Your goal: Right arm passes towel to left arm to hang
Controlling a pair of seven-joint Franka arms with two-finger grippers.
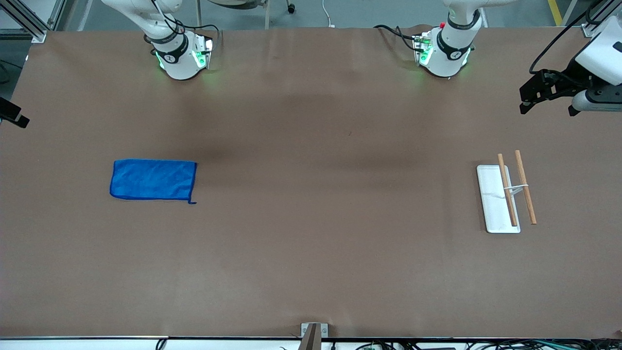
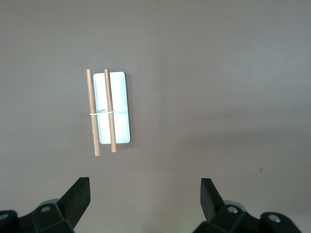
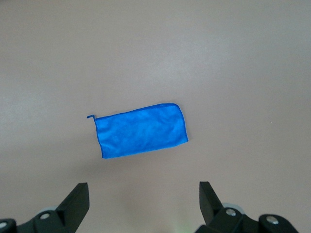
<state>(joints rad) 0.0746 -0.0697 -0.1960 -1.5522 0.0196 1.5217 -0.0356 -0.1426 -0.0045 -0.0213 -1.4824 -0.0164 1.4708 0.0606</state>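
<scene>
The blue towel [image 1: 153, 180] lies flat on the brown table toward the right arm's end, its loose thread at the corner nearer the front camera. It also shows in the right wrist view [image 3: 142, 130]. My right gripper [image 3: 143, 190] is open and empty, high over the table beside the towel; only a black part of it [image 1: 12, 115] shows at the front view's edge. My left gripper [image 2: 143, 188] is open and empty, high over the left arm's end of the table [image 1: 534, 95], above and beside the rack.
A rack with a white base [image 1: 493, 209] [image 2: 121, 107] and two wooden rods [image 1: 525, 187] [image 2: 92, 111] stands toward the left arm's end. The two arm bases [image 1: 180, 56] [image 1: 444, 51] stand along the table's back edge. A bracket [image 1: 313, 333] sits at the front edge.
</scene>
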